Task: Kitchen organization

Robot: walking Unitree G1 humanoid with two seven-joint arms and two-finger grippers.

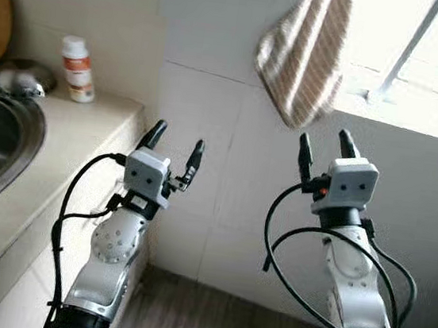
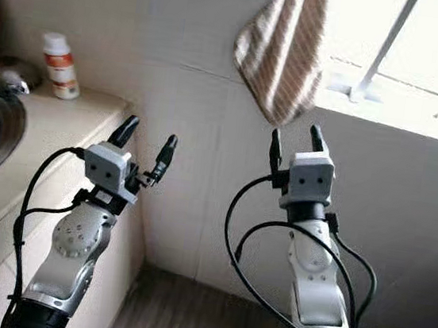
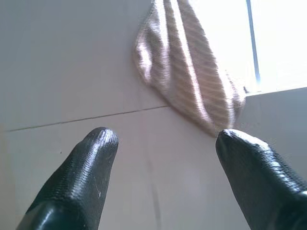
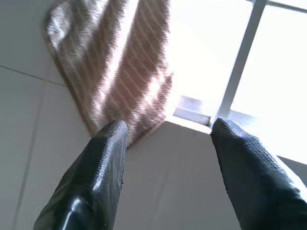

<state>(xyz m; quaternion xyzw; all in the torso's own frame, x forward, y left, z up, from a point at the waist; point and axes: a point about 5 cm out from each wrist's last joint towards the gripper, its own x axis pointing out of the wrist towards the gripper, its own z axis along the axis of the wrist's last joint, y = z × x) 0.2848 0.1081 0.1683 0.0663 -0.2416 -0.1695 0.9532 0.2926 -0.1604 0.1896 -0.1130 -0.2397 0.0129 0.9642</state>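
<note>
While my left gripper (image 1: 175, 144) and right gripper (image 1: 322, 149) gape empty, a striped towel (image 1: 305, 50) hangs on the tiled wall (image 1: 210, 43) (window (image 1: 424, 53) beside).

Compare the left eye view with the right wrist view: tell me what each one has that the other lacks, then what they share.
The left eye view alone has the counter with its sink, a white bottle with an orange label by the wall, the left gripper and the floor.

The right wrist view alone gives a close look along the right gripper, with its open fingers framing the cloth's lower edge.

Both share the striped cloth, the tiled wall and the bright window.
</note>
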